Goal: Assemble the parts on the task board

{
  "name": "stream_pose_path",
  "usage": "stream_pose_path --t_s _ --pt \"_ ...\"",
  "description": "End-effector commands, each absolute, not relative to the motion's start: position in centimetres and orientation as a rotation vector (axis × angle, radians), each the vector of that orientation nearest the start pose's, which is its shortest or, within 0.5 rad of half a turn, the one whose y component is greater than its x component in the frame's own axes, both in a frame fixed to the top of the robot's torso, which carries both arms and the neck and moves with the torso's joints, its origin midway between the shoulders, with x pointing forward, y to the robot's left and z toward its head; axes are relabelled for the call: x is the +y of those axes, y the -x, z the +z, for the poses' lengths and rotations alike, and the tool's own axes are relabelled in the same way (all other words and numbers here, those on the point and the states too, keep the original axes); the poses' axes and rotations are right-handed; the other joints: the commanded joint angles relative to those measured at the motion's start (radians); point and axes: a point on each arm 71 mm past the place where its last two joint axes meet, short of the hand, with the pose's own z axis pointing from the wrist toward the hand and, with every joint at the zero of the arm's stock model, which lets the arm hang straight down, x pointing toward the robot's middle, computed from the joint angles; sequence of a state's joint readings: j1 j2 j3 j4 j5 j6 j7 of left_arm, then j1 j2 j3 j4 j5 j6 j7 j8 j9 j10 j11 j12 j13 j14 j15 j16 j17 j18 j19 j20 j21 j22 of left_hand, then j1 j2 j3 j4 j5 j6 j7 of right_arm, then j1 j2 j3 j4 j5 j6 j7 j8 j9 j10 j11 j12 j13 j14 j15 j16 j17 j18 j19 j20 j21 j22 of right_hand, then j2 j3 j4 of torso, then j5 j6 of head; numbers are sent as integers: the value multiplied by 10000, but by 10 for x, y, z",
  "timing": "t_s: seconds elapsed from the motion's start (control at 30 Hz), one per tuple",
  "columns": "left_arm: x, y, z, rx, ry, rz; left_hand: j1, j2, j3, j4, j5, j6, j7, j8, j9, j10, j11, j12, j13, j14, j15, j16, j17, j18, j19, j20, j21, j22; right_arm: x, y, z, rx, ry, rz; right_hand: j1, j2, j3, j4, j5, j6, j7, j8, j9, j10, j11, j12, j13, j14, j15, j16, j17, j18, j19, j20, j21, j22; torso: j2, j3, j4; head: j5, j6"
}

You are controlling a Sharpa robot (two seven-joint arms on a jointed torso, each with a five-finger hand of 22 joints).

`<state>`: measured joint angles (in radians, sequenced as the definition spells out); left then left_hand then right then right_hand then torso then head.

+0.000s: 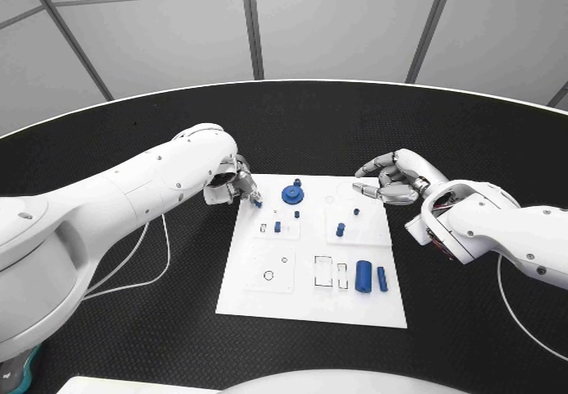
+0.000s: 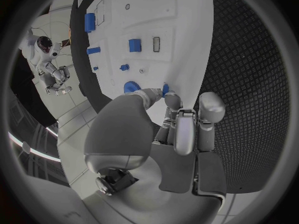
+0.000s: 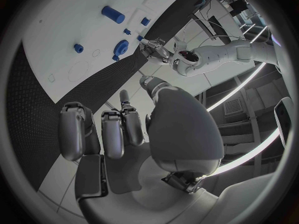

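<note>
The white task board (image 1: 270,297) lies mid-table. At the board's far left corner, my left hand (image 1: 232,182) pinches a small blue part (image 1: 256,199) between thumb and finger, well above the surface. The left wrist view shows that part (image 2: 165,89) at the fingertips (image 2: 172,101), beside a round blue gear-like part (image 2: 130,87). That round part (image 1: 292,194) stands near the far edge. My right hand (image 1: 394,179) hovers at the far right corner, fingers loosely bent and holding nothing; the right wrist view shows it (image 3: 115,129) off the board (image 3: 62,45).
Small blue pegs (image 1: 340,230) stand mid-board, and two blue cylinders (image 1: 364,275) lie near the front right beside rectangular slots (image 1: 323,272). White cables (image 1: 157,246) trail over the black table (image 1: 118,328) on the left. The table's curved far edge runs behind both arms.
</note>
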<state>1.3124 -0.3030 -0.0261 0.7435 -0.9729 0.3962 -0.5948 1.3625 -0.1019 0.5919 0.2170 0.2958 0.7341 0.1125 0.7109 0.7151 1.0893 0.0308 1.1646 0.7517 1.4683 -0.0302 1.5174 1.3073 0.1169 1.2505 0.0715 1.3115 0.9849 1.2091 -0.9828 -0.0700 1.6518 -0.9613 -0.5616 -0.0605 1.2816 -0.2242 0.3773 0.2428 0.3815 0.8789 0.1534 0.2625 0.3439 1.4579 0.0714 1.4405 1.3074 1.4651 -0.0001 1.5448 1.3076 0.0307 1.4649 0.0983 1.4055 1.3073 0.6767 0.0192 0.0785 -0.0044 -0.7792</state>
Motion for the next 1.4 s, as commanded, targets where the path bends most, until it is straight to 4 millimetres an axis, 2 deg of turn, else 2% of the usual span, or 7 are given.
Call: stream_pose_path --t_s 0.03,0.27,0.57,0.8,0.93,1.13,1.4 --pt "162 -595 -207 24478 3399 -2013 33 50 591 -425 60 -78 -1 87 161 41 27 -44 -12 585 6 34 1311 6 -2 -10 43 25 -245 -463 -174 15784 -4222 8165 -99 31 -12 50 55 22 12 62 -13 -18 -27 10 1413 939 -88 -10 2170 121 458 -84 -47 1310 -4 -2 -4 -2 -16" --pt "164 -592 -207 24669 4001 -2683 -242 -43 1278 -764 87 -68 -3 400 285 217 23 94 151 560 4 8 1214 3 12 21 93 81 -246 -463 -174 15794 -4227 8148 -99 31 -12 50 55 22 12 62 -13 -18 -27 10 1413 939 -88 -10 2170 121 458 -84 -47 1310 -38 -7 10 -10 -9" --pt "167 -579 -205 25018 4949 -3766 -767 -233 2045 -1050 117 -59 -60 808 442 285 -28 134 145 540 -42 -18 1124 15 -18 -7 104 58 -249 -464 -175 15795 -4260 8066 -101 33 -17 57 61 29 9 68 -13 -23 -30 2 1406 936 -91 -17 2159 122 457 -86 -51 1308 -149 -36 54 6 -34" --pt "172 -567 -201 24817 5286 -4301 -1112 -413 2581 -1325 167 25 -135 1070 490 587 -104 329 436 566 -114 -2 1155 -13 87 -61 199 220 -250 -465 -175 15793 -4271 8019 -101 33 -17 57 61 29 9 68 -13 -23 -30 2 1406 936 -91 -17 2159 122 457 -86 -51 1308 -280 -50 84 26 -130" --pt "172 -562 -198 24499 5089 -4370 -1245 -498 2764 -1434 220 69 -167 1163 497 720 -136 417 566 589 -145 15 1194 -35 164 -86 264 337 -250 -466 -176 15794 -4269 8013 -101 33 -17 57 61 29 9 68 -13 -23 -30 2 1406 936 -91 -17 2159 122 457 -86 -51 1308 -334 -65 100 46 -190" --pt "171 -555 -199 24098 4443 -4150 -1348 -568 2923 -1524 257 114 -196 1234 494 818 -166 476 652 615 -173 38 1252 -52 226 -108 317 429 -250 -466 -176 15797 -4263 8014 -96 32 -18 56 66 30 7 70 -13 -22 -31 3 1406 937 -92 -16 2161 126 452 -87 -68 1295 -338 -76 96 63 -226" --pt "166 -547 -206 23671 3459 -3821 -1453 -655 3084 -1624 311 179 -230 1300 478 926 -202 525 730 649 -207 68 1330 -73 300 -134 379 539 -250 -466 -176 15799 -4253 8025 -96 32 -18 56 66 30 7 70 -13 -22 -31 3 1406 937 -92 -16 2161 126 452 -87 -68 1295 -298 -54 74 95 -250"
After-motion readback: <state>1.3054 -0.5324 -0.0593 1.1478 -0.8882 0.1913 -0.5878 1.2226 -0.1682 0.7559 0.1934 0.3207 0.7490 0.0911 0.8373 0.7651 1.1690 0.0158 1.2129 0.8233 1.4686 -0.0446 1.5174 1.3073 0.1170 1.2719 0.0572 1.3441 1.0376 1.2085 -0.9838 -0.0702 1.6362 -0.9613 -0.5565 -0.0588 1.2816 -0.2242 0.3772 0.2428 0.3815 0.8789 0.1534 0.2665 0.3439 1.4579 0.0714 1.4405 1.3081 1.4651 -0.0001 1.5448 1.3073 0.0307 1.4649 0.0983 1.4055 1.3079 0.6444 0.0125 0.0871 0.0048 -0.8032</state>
